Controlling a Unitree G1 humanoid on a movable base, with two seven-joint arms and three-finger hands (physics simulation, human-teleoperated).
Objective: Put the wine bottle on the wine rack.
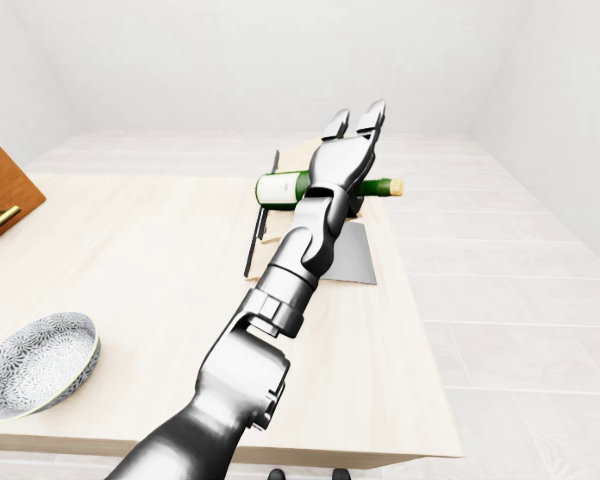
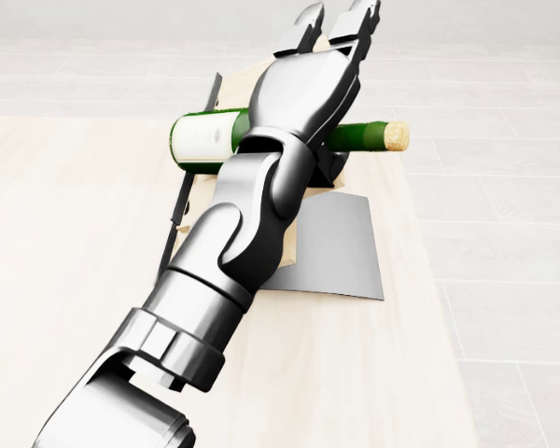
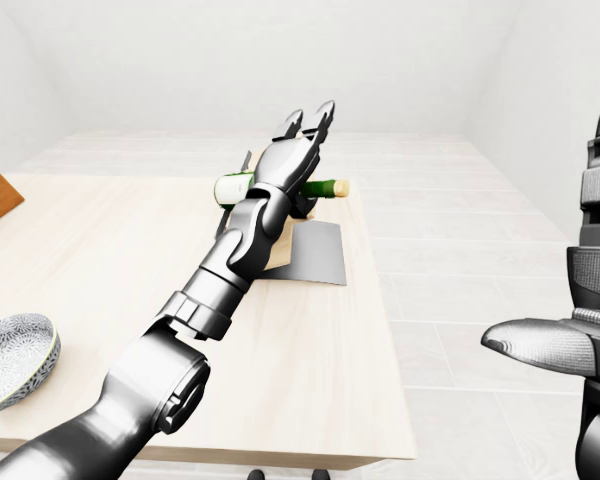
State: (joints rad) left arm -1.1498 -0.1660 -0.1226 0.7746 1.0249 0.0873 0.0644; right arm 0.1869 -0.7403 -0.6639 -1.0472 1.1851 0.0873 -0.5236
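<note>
A green wine bottle [image 2: 203,137] with a white label and a cork [image 2: 399,135] lies on its side across the wine rack [image 2: 341,247], a grey metal foot with a pale wooden panel. My left arm reaches over the bottle in the head view. The left hand [image 2: 341,19] is open, its fingers [image 2: 358,21] stretched out straight above and past the bottle, not closed round it. The palm hides the bottle's shoulder. At the right edge of the right-eye view only parts of my right arm [image 3: 580,300] show; its hand is partly in the picture.
The rack stands near the right edge of a pale wooden table [image 1: 130,260]. A patterned grey bowl [image 1: 35,362] sits at the table's lower left in the left-eye view. A brown drawer cabinet [image 1: 0,195] stands at the far left. White tiled floor lies beyond.
</note>
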